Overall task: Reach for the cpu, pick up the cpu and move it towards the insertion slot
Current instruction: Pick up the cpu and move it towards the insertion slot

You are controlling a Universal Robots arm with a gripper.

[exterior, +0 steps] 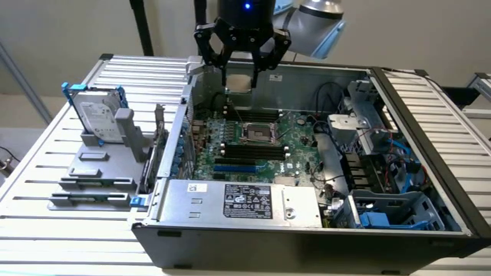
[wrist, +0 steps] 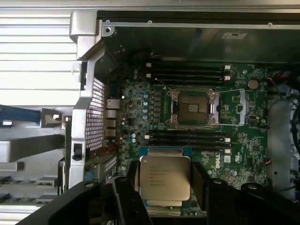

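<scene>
The arm comes down from above at the far side of the scene, its silver-grey wrist joint angled toward the exterior view's right. The black gripper hangs below it, pointing straight down, fingers parted and closed against the two sides of the cpu, holding it aloft.

The setting looks like a robotics lab or test cell: an opened desktop computer case lies on a slatted aluminium bench, its green motherboard bare below the robot's fingers, with a grey fixture holding a hard drive beside it, against plain pale walls
</scene>
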